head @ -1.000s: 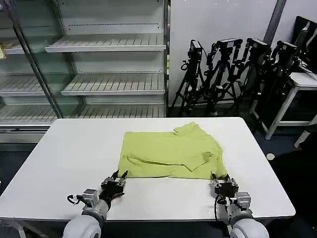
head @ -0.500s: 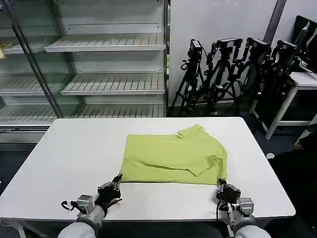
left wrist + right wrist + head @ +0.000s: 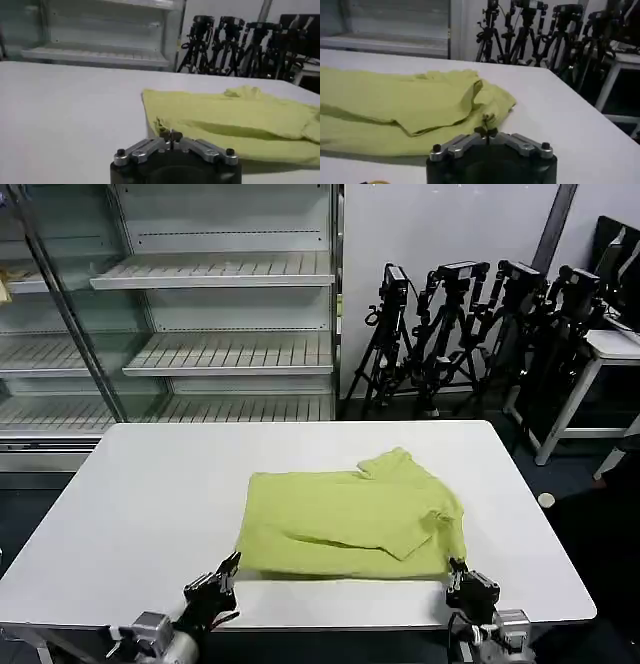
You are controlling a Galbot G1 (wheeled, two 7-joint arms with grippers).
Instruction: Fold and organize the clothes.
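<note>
Lime-green and thin, the T-shirt (image 3: 350, 519) lies on the white table (image 3: 150, 484), a little toward your right side of centre and close to the near edge. It looks partly folded: the body makes a rough rectangle, one sleeve flap is doubled across the top, and a small bunch of cloth sticks out at the far right corner.

Your left gripper (image 3: 212, 591) is raised near the near edge, holding the shirt's near-left corner. In the left wrist view its fingers (image 3: 170, 135) stand together with a crumpled lip of the hem right in front of them; you appear to be pinching it.

Your right gripper (image 3: 470, 589) sits at the near-right corner. In the right wrist view its fingers (image 3: 486, 131) are likewise closed, and a small tuft of cloth rises right at the tips. They appear to be pinching it.

You seem to be between folds, with both arms raised, pulling the near hem toward the near edge. The next move likely calls for letting go of both near corners. Watch the loose sleeve; thin fabric like this can drag and bunch.
</note>
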